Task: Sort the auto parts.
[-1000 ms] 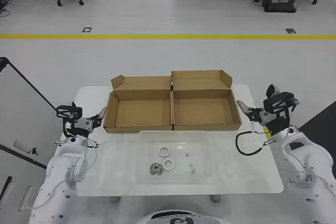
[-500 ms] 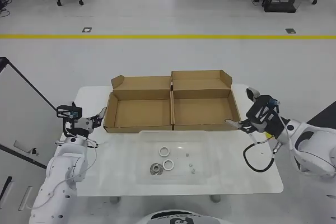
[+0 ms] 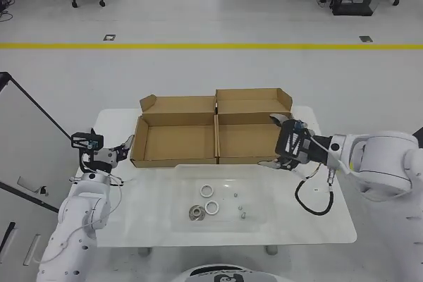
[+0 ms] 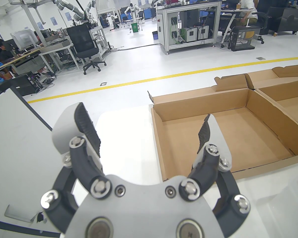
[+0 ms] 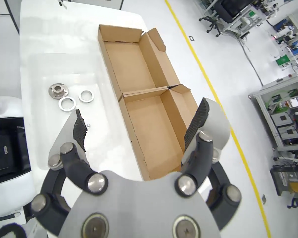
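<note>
Auto parts (image 3: 212, 206), pale metal rings, a grey flanged hub (image 3: 195, 211) and tiny bits, lie loose mid-table, near the two open brown cardboard boxes (image 3: 175, 141). Left gripper (image 3: 125, 146) is released, beside the left box's corner. Right gripper (image 3: 271, 142) is spread, empty, over the right box. Best: drop straight onto one ring, straddle it, avoid nudging neighbours.

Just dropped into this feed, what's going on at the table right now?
Nothing has been picked up yet. The right gripper hangs open over the right end of the right cardboard box, and the left gripper is open beside the left cardboard box. Both boxes are empty. The parts lie on the table in front of the boxes: two white rings, a flanged metal hub and a few small bits.
</note>
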### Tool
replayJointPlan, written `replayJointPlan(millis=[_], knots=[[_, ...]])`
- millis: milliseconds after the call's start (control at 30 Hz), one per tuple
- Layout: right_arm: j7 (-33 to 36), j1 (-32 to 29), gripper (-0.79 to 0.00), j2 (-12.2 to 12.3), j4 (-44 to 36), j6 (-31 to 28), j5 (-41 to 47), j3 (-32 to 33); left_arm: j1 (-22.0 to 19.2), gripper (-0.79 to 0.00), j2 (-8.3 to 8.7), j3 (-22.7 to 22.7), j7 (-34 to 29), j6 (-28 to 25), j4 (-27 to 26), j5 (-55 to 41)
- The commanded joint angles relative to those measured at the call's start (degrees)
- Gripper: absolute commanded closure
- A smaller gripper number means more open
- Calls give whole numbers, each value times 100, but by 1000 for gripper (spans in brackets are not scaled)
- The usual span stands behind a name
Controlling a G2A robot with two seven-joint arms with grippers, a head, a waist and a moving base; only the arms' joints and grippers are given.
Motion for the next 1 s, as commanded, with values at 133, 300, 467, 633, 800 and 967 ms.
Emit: replayJointPlan(millis=[133, 300, 467, 633, 800, 967], knots=[[420, 706, -785, 398, 163, 418, 532, -906, 0, -785, 0, 0, 0, 0, 0, 0], [600, 1219, -785, 733, 297, 598, 816, -1662, 0, -785, 0, 0, 0, 0, 0, 0], [693, 1590, -785, 1000, 454, 692, 992, -2367, 0, -785, 0, 0, 0, 0, 0, 0], [717, 1742, -785, 1217, 559, 716, 1054, -2957, 0, -785, 0, 0, 0, 0, 0, 0], [666, 1894, -785, 1400, 627, 666, 1012, -3425, 0, -785, 0, 0, 0, 0, 0, 0], [548, 2082, -785, 1561, 682, 547, 846, -3931, 0, -785, 0, 0, 0, 0, 0, 0]])
